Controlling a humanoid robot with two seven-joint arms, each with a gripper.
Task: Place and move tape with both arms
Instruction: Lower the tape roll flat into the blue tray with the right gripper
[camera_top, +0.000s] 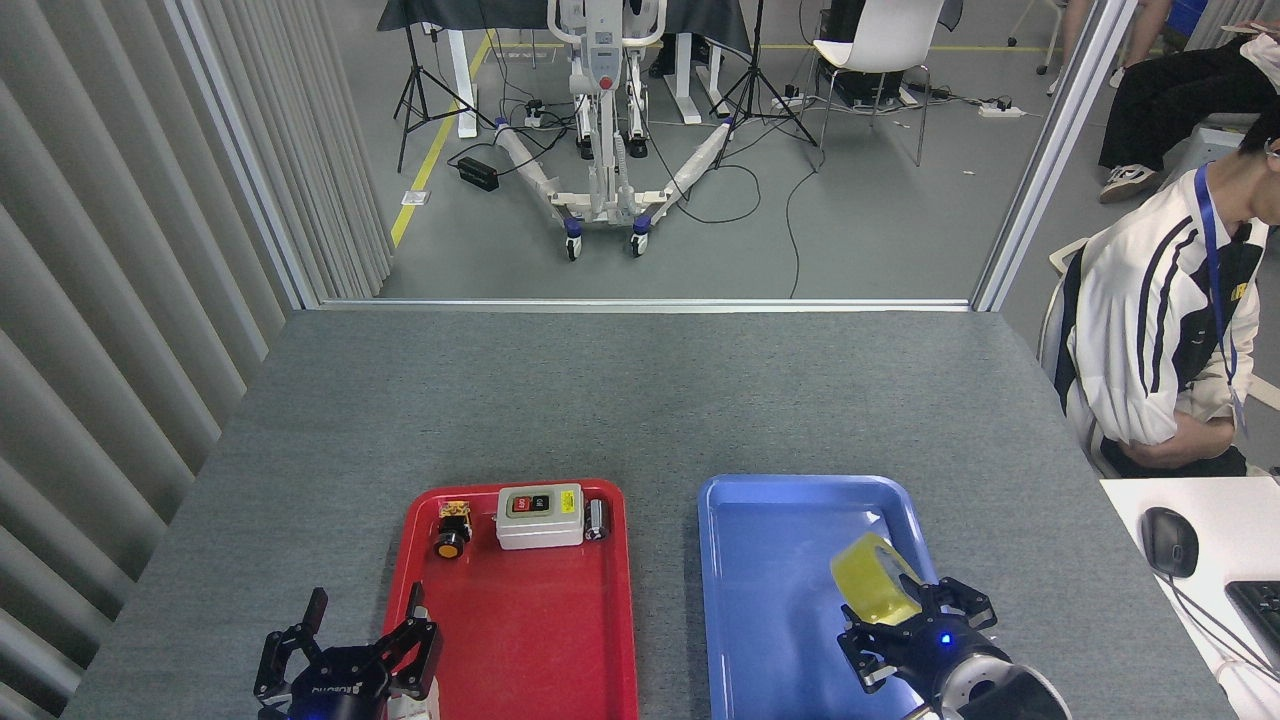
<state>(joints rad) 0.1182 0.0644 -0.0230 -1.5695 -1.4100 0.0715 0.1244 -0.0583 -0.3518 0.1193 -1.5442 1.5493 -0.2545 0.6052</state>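
Note:
The tape (875, 590), a wide yellow translucent roll, is tilted over the right side of the blue tray (770, 560). My right gripper (905, 615) is opening at the tape's near edge, its black fingers letting go of the roll and a blue light on the wrist behind. I cannot tell whether the tape touches the tray floor. My left gripper (365, 625) hovers at the bottom left, by the red tray's near left corner. It is open, its black fingers spread, with nothing between them.
The red tray (520, 640) holds a grey switch box (540, 516), an orange-capped push button (450, 530) and a small metal cylinder (597, 519) at its far end. A seated person (1160, 320) is at the right. A mouse (1168, 541) lies on a white desk.

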